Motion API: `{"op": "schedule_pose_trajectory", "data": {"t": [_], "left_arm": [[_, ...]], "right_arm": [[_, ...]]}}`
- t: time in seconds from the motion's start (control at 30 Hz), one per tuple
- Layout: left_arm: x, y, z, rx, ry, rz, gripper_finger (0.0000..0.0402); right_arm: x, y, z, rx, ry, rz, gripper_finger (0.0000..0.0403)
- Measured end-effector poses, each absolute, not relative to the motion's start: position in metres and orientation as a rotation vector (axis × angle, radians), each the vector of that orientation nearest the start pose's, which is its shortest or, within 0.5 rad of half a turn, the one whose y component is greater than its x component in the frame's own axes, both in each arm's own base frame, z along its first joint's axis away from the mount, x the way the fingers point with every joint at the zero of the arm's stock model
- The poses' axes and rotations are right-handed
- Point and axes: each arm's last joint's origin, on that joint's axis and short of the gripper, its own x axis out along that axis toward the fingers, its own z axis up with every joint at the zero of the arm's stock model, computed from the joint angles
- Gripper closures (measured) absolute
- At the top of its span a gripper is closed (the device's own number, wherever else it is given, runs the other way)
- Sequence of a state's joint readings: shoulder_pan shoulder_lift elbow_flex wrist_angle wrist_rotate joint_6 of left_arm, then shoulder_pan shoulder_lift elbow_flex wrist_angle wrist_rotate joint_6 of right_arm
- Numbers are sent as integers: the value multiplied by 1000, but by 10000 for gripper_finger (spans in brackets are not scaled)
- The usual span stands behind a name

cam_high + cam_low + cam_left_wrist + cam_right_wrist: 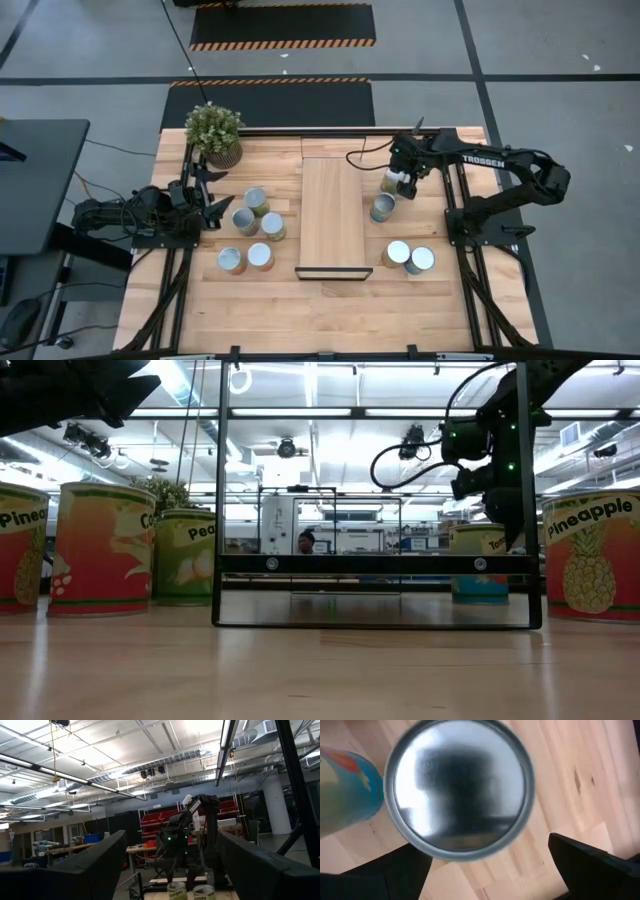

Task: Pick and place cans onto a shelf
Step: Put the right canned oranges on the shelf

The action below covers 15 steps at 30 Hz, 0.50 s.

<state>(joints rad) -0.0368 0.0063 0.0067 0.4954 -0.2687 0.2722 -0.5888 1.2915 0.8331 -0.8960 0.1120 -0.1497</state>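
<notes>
Nine cans sit off the shelf point(332, 212). The right claw point(397, 181) hangs with fingers spread wide over one can point(459, 787), directly beneath it — I'd drop straight down, centre the fingers either side, then close, avoiding its neighbour point(382, 208) just beside.

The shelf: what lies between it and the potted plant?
Only bare tabletop lies between the shelf and the potted plant, seen in the high view.

Blurred can top point(459, 787), blue can point(345, 795) cut off
</notes>
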Motion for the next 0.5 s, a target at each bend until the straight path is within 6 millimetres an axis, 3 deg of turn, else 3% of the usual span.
{"op": "schedule_pose_trajectory", "data": {"t": [0.2, 0.5], "left_arm": [[85, 5, 211, 190, -457, 293, 86], [85, 5, 211, 190, -456, 292, 86]], "right_arm": [[185, -122, 222, 157, 1336, -492, 4], [186, -122, 223, 108, 1332, -434, 3]]}}
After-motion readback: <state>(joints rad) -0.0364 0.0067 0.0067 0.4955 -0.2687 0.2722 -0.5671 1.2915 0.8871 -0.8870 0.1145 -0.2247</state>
